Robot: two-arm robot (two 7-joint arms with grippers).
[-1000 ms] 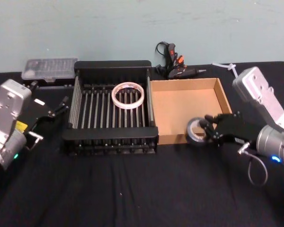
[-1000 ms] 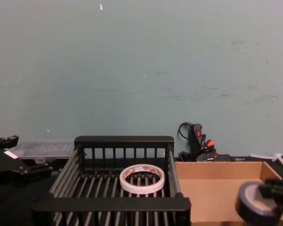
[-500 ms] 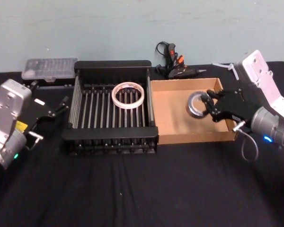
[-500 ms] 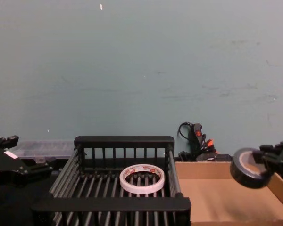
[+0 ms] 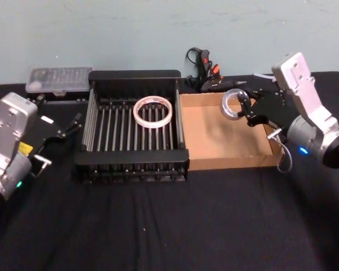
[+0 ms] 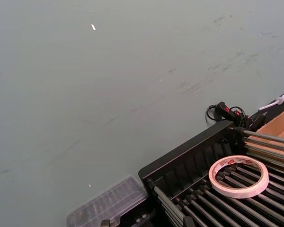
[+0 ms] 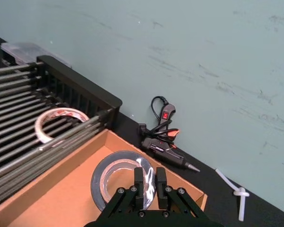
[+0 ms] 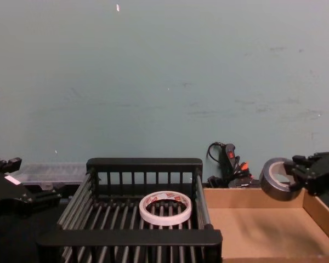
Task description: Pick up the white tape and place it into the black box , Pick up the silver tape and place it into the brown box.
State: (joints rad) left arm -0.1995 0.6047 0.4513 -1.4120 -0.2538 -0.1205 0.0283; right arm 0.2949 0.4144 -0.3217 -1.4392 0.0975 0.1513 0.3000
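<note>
While the white tape (image 5: 153, 111) lies flat on the slatted floor of the black box (image 5: 133, 79), the right gripper (image 5: 244, 106) is clamped on the silver tape (image 5: 234, 104), holding it up above the far part of the brown box (image 5: 229, 162). The left gripper (image 5: 73, 125) sits just left of the black box; its fingers are apart.

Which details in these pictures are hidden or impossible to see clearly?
- brown box: near wall cut off by the chest view's lower edge.
- silver tape: lower part covered by the right gripper in the right wrist view.
</note>
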